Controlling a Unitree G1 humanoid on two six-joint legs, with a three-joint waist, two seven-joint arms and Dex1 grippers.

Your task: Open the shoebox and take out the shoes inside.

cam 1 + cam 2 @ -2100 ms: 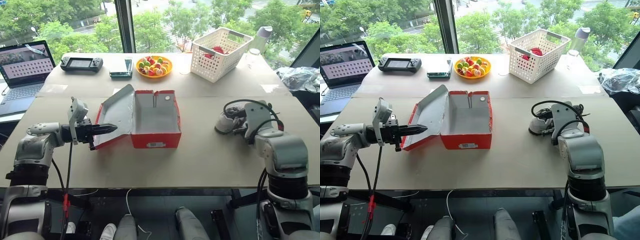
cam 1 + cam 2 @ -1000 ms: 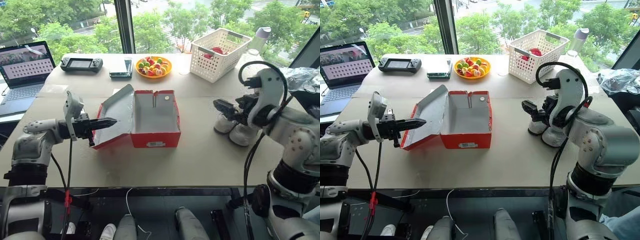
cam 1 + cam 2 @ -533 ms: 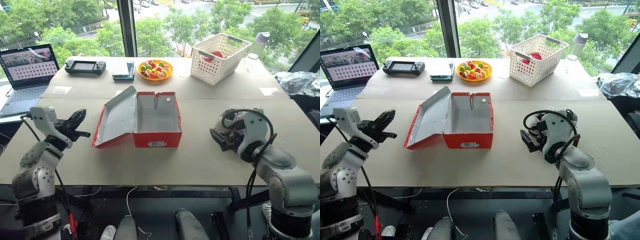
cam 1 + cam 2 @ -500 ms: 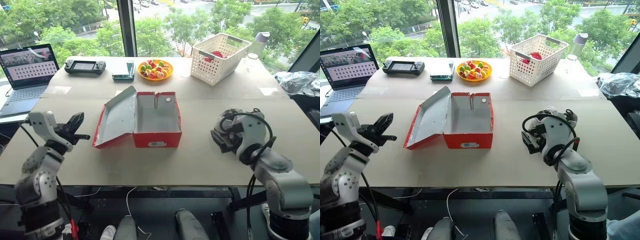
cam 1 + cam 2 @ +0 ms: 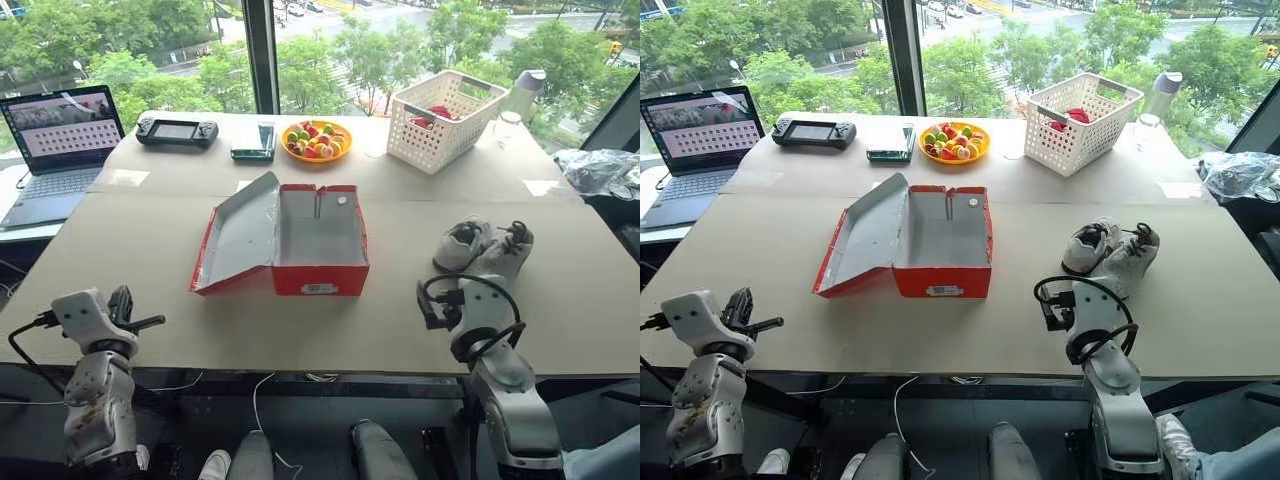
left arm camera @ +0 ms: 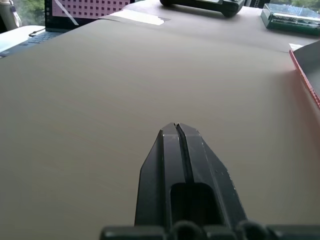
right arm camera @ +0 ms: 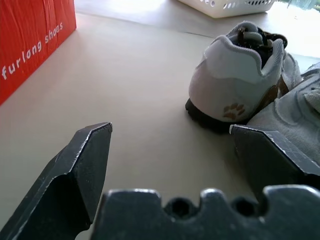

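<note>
Both of my grippers sit low at the near edge of the table [image 5: 120, 250], arms drawn in close and pointing level across its surface. Left gripper [image 6: 176, 129] first — its two black fingers are pressed flat together, nothing between them, and it hovers over bare tabletop at about 8 o'clock from the shoebox [image 5: 318, 240], well apart from it. That forearm stands nearly upright under the table edge with the wrist bent forward.

Going right, the shoebox rests mid-table with its hinged lid [image 5: 238, 232] thrown open toward 9 o'clock, pale inside facing up, the box itself showing a bare grey interior and a white label on the near end. In my left wrist view just the red rim of the lid shows.

My right gripper [image 7: 172, 137] has its jaws spread wide and grips nothing. It lies at roughly 4 o'clock from the shoebox, aimed at the shoes [image 5: 482, 248] — the pair stands side by side on the table just beyond my fingertips, at about 3 o'clock from the box, one heel and one toe toward me. One heel carries a small paw print [image 7: 234, 110]. I touch neither shoe.
</note>
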